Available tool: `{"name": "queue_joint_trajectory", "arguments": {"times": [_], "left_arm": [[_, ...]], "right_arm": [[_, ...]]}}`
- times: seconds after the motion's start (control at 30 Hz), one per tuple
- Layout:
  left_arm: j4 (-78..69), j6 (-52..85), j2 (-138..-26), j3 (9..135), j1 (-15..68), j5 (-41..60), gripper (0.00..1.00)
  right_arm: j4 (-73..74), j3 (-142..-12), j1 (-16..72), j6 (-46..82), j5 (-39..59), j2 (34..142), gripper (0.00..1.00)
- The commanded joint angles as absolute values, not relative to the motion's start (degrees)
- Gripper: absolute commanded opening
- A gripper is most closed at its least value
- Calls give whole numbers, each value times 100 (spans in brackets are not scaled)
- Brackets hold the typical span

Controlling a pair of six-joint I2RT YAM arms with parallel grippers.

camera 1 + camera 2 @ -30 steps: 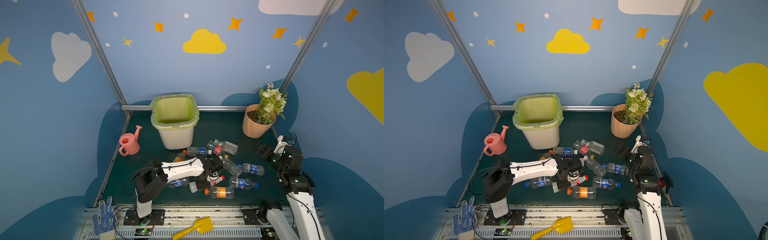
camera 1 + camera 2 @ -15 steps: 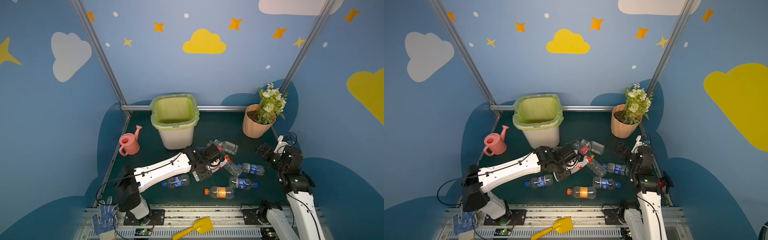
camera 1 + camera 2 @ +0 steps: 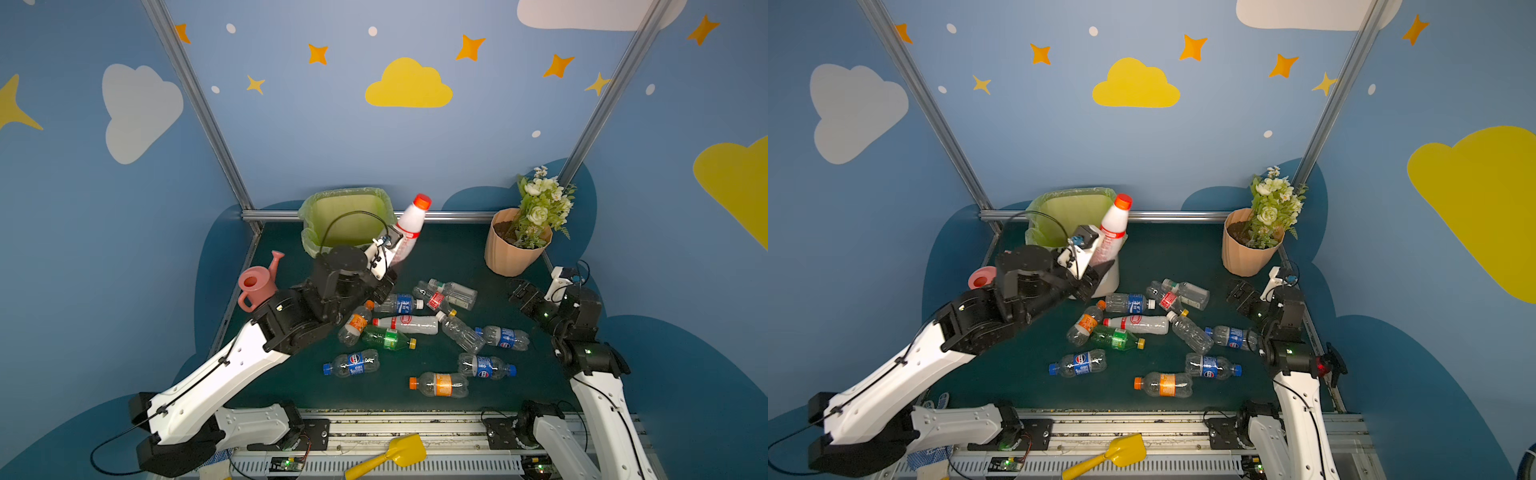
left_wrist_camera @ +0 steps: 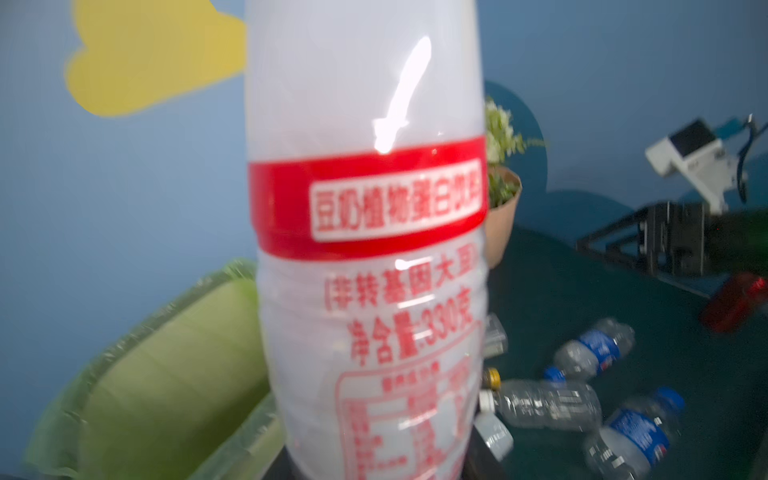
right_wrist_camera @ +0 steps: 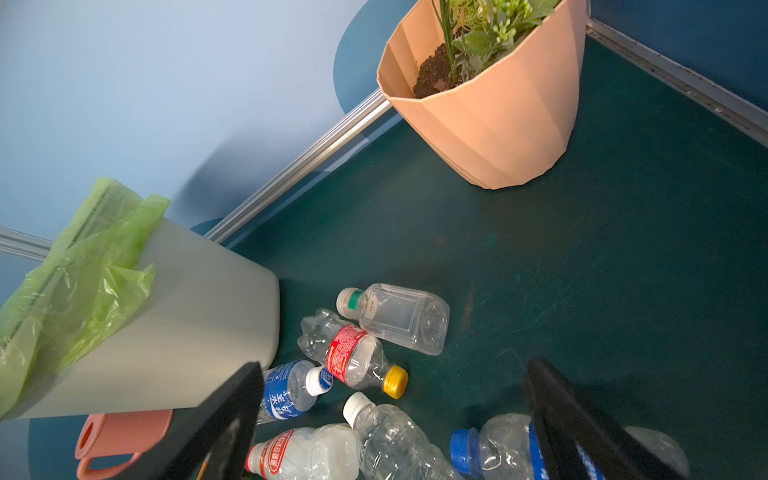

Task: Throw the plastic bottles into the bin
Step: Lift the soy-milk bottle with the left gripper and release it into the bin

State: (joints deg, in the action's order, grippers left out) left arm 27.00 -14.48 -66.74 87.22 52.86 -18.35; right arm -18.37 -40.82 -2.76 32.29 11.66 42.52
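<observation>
White bottle (image 3: 409, 230), red cap up, hangs at the right rim of the bin (image 3: 347, 192), off the worktop (image 3: 457, 257). Left fingers (image 3: 1100, 270) are closed tight on its lower body. Its long axis is near upright and tips back-right, away from the opening, which lies to its left in both top views. It probably needs a shift left over the liner before release. Right fingers (image 5: 232, 407) are spread wide and empty, above the loose bottles (image 3: 440, 384), well apart from the bin. Left arm is nearer.

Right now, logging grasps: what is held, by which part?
Left end effector grips the opaque white red-capped plastic bottle by its lower body; right end effector holds nothing.
</observation>
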Motion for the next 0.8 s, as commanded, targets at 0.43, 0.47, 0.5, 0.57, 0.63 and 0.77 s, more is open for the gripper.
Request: {"name": "queue_joint_trajectory", "arguments": {"times": [0.43, 0.47, 0.5, 0.57, 0.63, 0.77], "left_arm": [[1960, 0, -8178, 9462, 2705, -793, 62], [2067, -10, -8266, 9438, 2690, -749, 68], [2099, -51, -8311, 9401, 2689, -751, 77], [1978, -88, -8235, 9370, 2689, -879, 87], [1693, -203, -8018, 9335, 2695, -983, 96], [894, -578, -7458, 9029, 2709, -945, 100]], "right_arm": [[-1912, -4257, -291, 3224, 1190, 4066, 97], [-1970, -4294, -290, 3161, 1122, 4044, 97], [-2059, -4352, -299, 3073, 1036, 4014, 97], [-2197, -4457, -312, 2904, 882, 3969, 97], [-2304, -4508, -329, 2789, 814, 3963, 97], [-2373, -4502, -375, 2827, 739, 4036, 97]]}}
